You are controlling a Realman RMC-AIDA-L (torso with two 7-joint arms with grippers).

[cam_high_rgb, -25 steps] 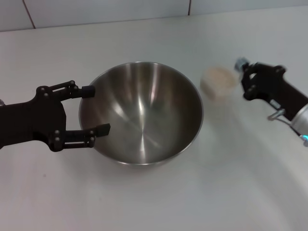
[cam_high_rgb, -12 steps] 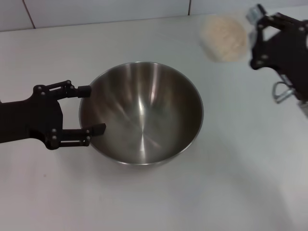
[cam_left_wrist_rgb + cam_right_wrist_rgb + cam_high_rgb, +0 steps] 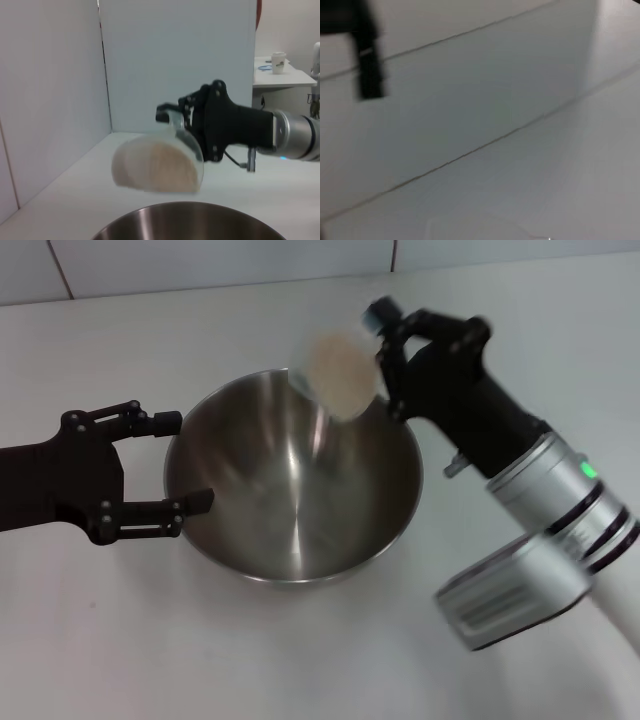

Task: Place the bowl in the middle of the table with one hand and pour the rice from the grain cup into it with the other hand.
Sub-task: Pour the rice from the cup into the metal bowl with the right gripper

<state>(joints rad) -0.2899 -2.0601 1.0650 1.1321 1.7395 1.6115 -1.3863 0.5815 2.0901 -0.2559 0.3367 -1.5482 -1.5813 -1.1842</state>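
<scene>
Right pincer (image 3: 385, 360) swung grain cup (image 3: 338, 375) over bowl (image 3: 300, 510), clamped; left pincer (image 3: 190, 462) apart.

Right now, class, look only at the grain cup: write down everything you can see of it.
The grain cup is a small clear plastic cup, slightly tapered, packed with off-white rice. The right gripper clamps it by the side. It is tipped well over, nearly on its side, held in the air above the far rim of the steel bowl. It touches neither bowl nor table. No grains can be seen falling or lying in the bowl.
</scene>
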